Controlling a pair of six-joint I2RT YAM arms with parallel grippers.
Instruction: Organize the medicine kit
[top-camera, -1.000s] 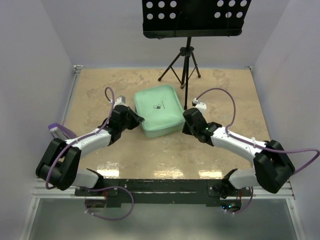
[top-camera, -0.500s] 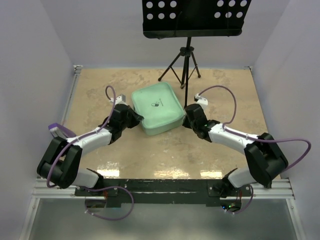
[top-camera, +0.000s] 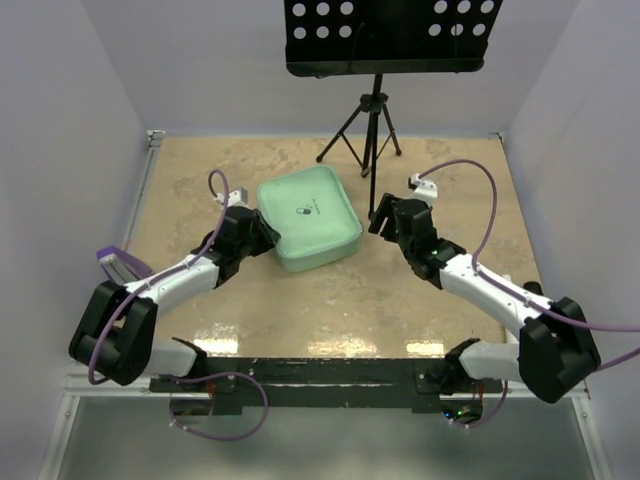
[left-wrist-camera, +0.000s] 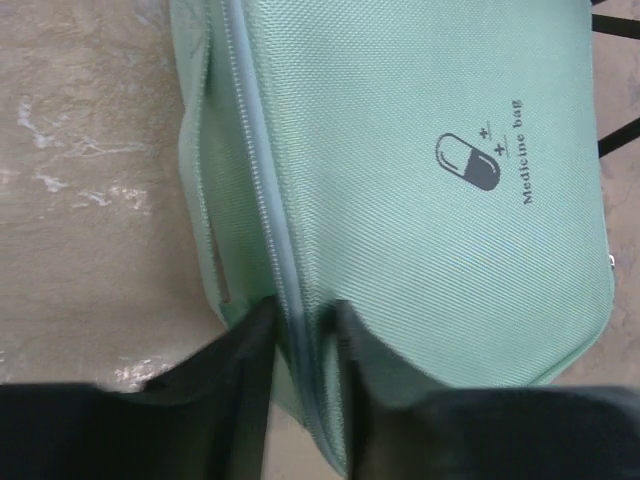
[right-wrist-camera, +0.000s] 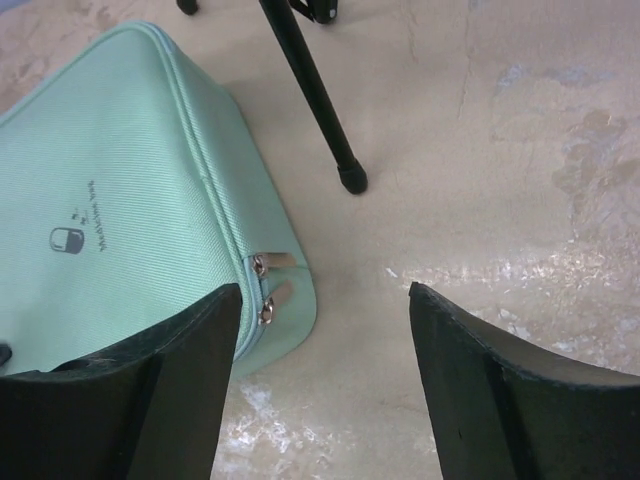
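The medicine kit (top-camera: 308, 218) is a mint-green zipped case lying flat and closed on the tan table, with a capsule logo on its lid (left-wrist-camera: 470, 165). My left gripper (top-camera: 262, 232) sits at its left near corner. In the left wrist view, the two dark fingers have the zip seam (left-wrist-camera: 290, 300) of the medicine kit (left-wrist-camera: 400, 120) between them, my left gripper (left-wrist-camera: 305, 320) opening at that edge. My right gripper (top-camera: 385, 222) stands open just right of the case. In the right wrist view, my right gripper (right-wrist-camera: 325, 290) spans bare table beside the kit's corner, where two zip pulls (right-wrist-camera: 272, 275) lie.
A black music stand on a tripod (top-camera: 370, 130) stands behind the case, and one leg's foot (right-wrist-camera: 350, 180) rests close to my right gripper. A purple holder (top-camera: 120, 262) lies at the table's left edge. Grey walls close in the left, right and back.
My right gripper has opened and lifted toward the back of the table, off the case's corner. The case has shifted a little left and away. The left gripper has begun to open at the seam.
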